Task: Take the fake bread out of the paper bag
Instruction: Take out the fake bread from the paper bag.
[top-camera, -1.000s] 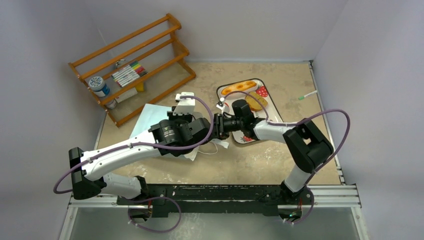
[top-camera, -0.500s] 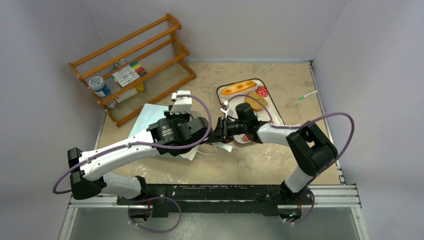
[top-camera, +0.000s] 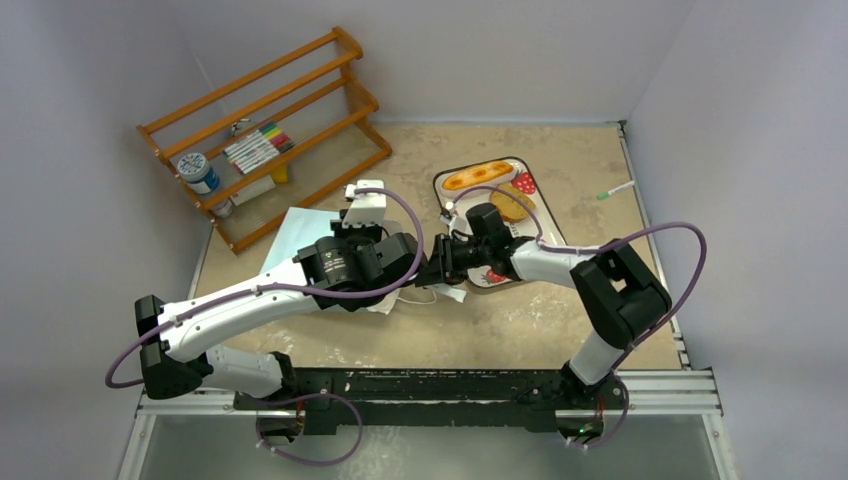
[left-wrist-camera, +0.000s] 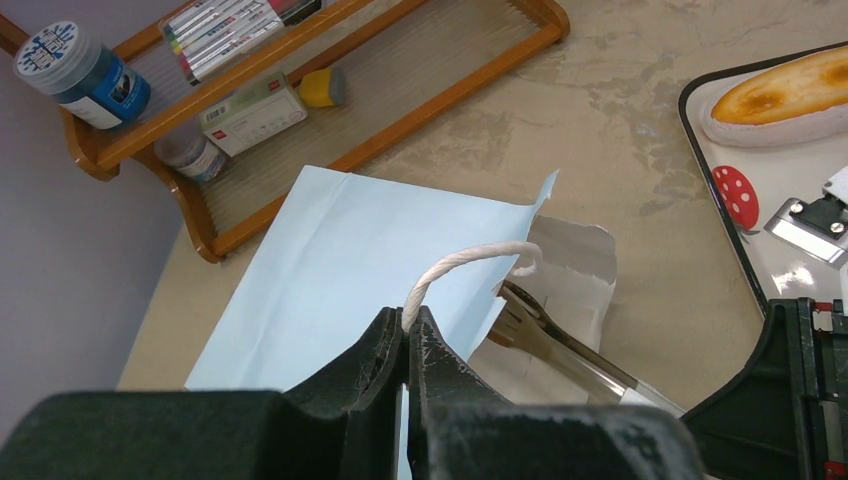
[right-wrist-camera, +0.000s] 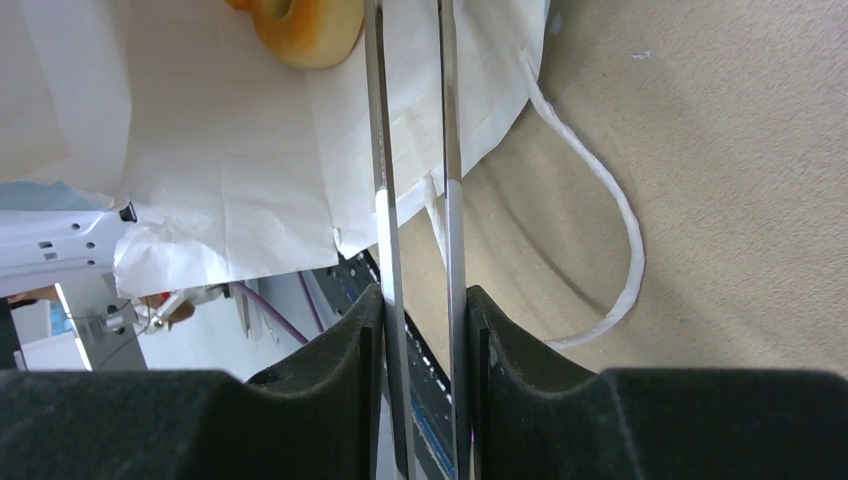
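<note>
Sand-coloured and mottled, the bench (top-camera: 520, 320) carried the paper bag (left-wrist-camera: 340, 260), which lay flat on its side. It was pale blue outside and white inside, and its open mouth had an uneven edge. The left tool (left-wrist-camera: 407, 330) was pinched closed on the bag's upper cord handle (left-wrist-camera: 470, 258), a thin white twisted loop that rose from the mouth. A second cord (right-wrist-camera: 620, 250) trailed loose on the bench just outside the mouth.

The right tool (right-wrist-camera: 423, 310) was clamped on a pair of metal tongs (right-wrist-camera: 380, 150), squeezing the two arms close together. The tongs' forked tips reached in through the bag's mouth. Deep inside the bag, on the white lining, lay one piece of fake bread, a tan ring bagel (right-wrist-camera: 300, 25). It was golden and glossy and cut off by the frame edge, just beside the tongs' arm; whether they touched was unclear.

Beyond the bag's mouth sat a white strawberry-print tray (left-wrist-camera: 760, 170). On it were a long golden loaf (top-camera: 478, 176) with browned patches and a tan-yellow slice of bread. On the bag's far side stood a wooden rack (top-camera: 300, 110).
</note>
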